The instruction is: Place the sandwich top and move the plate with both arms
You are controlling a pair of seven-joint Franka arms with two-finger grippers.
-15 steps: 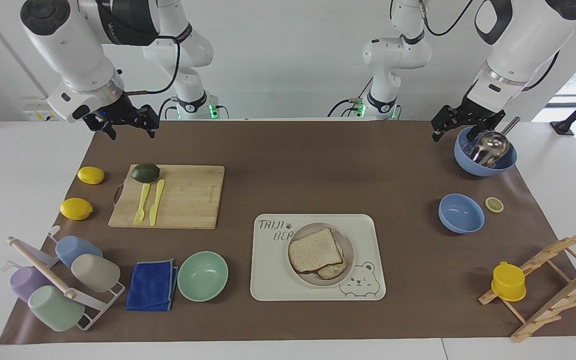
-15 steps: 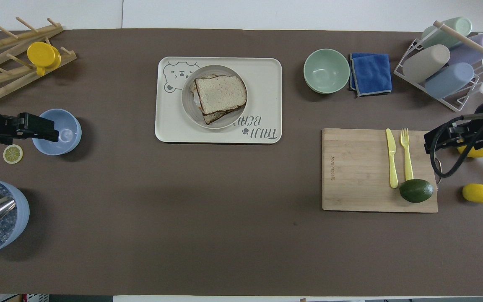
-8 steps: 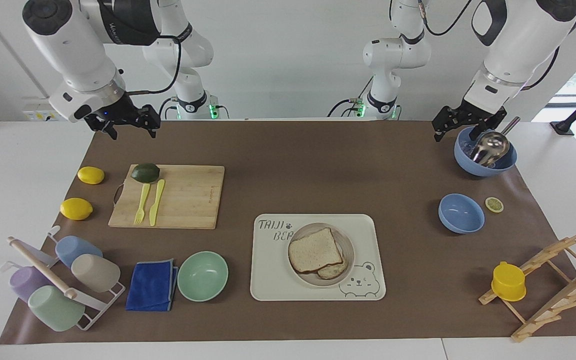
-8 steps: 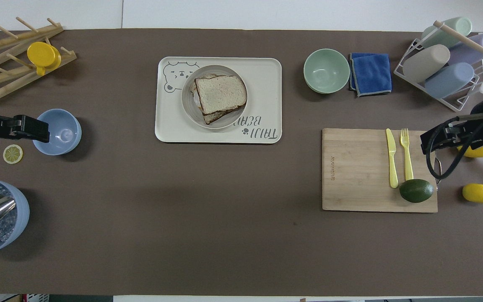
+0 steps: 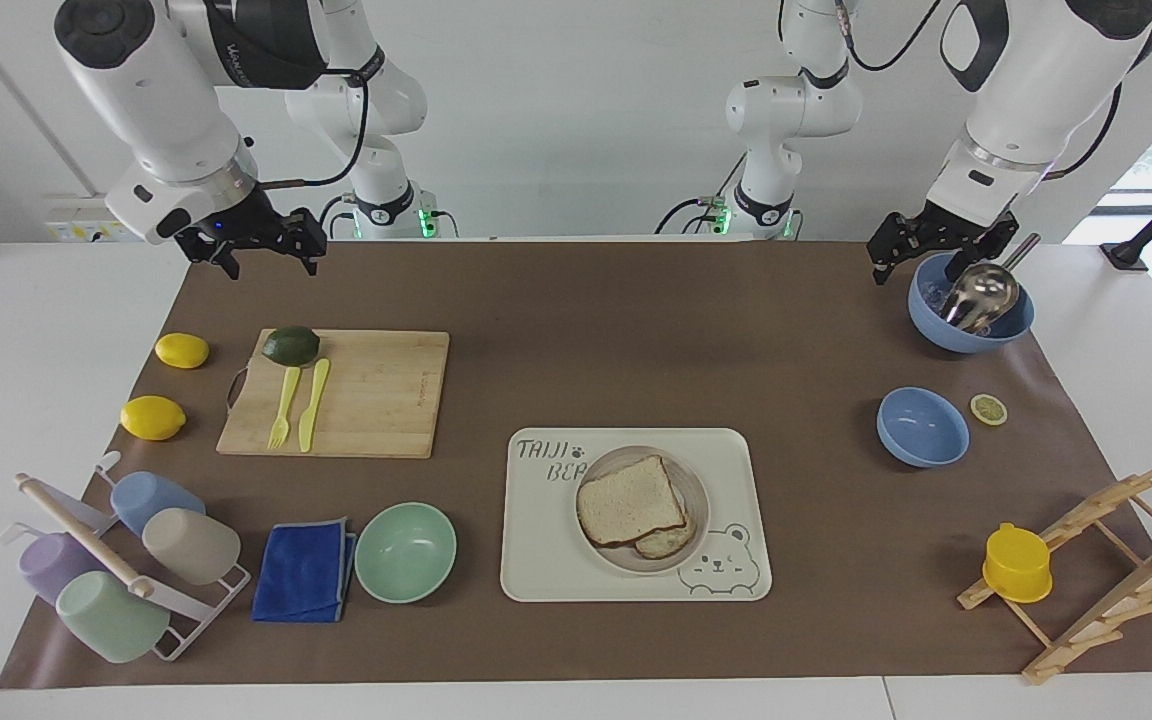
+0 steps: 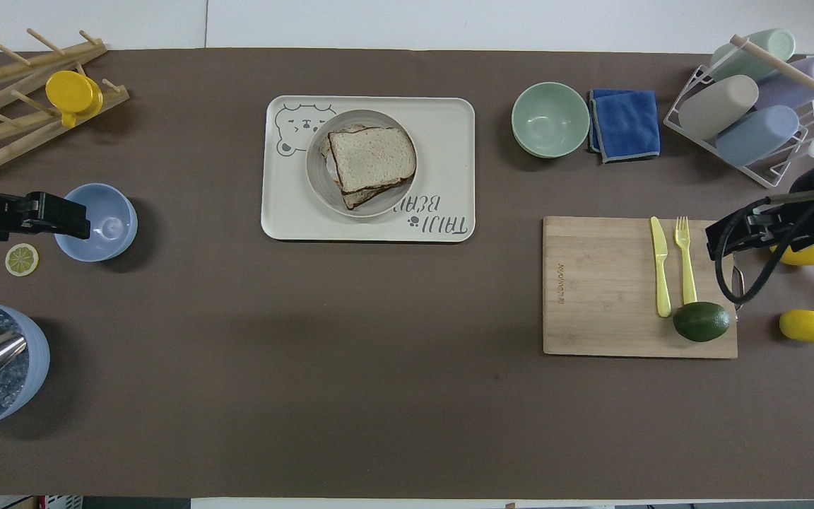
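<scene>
The sandwich top (image 5: 630, 498) (image 6: 371, 158), a light bread slice with a brown crust, lies flat on another slice on the round beige plate (image 5: 698, 512) (image 6: 317, 170). The plate stands on the cream bear tray (image 5: 736, 470) (image 6: 449, 127). My left gripper (image 5: 911, 270) (image 6: 76, 220) hangs open in the air by the rim of the small blue bowl. My right gripper (image 5: 269, 266) (image 6: 721, 239) hangs open over the mat, above the avocado's end of the cutting board. Both grippers are far from the plate and hold nothing.
A cutting board (image 5: 376, 390) carries a yellow knife, a fork and an avocado (image 5: 291, 345); two lemons (image 5: 153, 417) lie beside it. A mint bowl (image 5: 405, 551), a blue cloth (image 5: 304, 570) and a cup rack (image 5: 116, 560) are toward the right arm's end. A small blue bowl (image 5: 922, 427), a lemon slice (image 5: 988, 409) and a wooden rack with a yellow cup (image 5: 1017, 563) are toward the left arm's end.
Both raised grippers have drifted only slightly, staying open. The bread, plate and tray have not moved.
</scene>
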